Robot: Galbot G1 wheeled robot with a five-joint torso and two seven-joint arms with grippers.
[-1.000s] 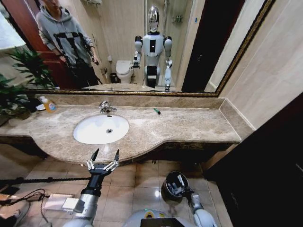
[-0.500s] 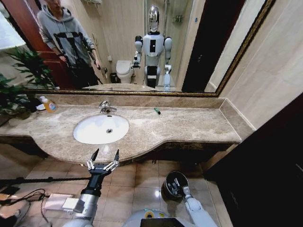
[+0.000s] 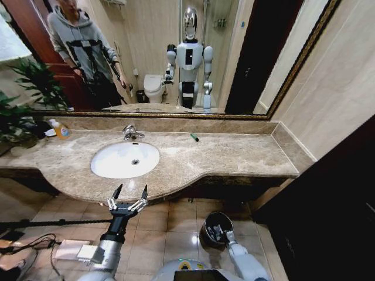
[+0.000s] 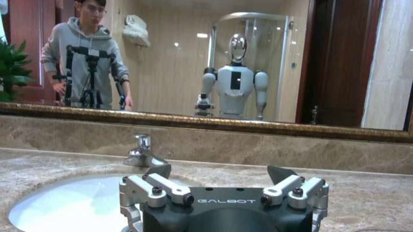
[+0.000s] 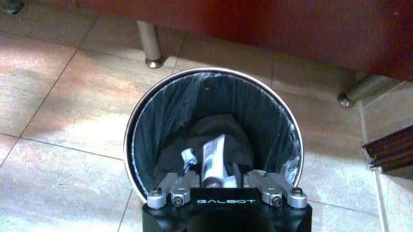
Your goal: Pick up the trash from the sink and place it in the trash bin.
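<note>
The white sink (image 3: pixel 120 161) is set in the beige marble countertop, and its basin (image 4: pixel 65 203) holds no trash. A short green stick (image 3: pixel 194 137) lies on the counter by the mirror, to the right of the faucet. On the floor below the counter's right part stands the black trash bin (image 3: pixel 212 221). My right gripper (image 3: pixel 218 233) hangs over its mouth. In the right wrist view that gripper (image 5: pixel 223 180) is opening around a white tube (image 5: pixel 213 154) that points down into the bin (image 5: pixel 168 111). My left gripper (image 3: pixel 130 193) (image 4: pixel 219 171) is open at the counter's front edge.
A chrome faucet (image 3: pixel 130 133) stands behind the basin. A yellow-orange soap bottle (image 3: pixel 60 129) and a plant (image 3: pixel 23 105) are at the counter's left end. A dark cabinet (image 3: pixel 334 205) rises on the right. Cables lie on the tiled floor (image 3: pixel 35 243) at the left.
My right gripper has dropped lower over the bin. The left gripper has stayed where it was.
</note>
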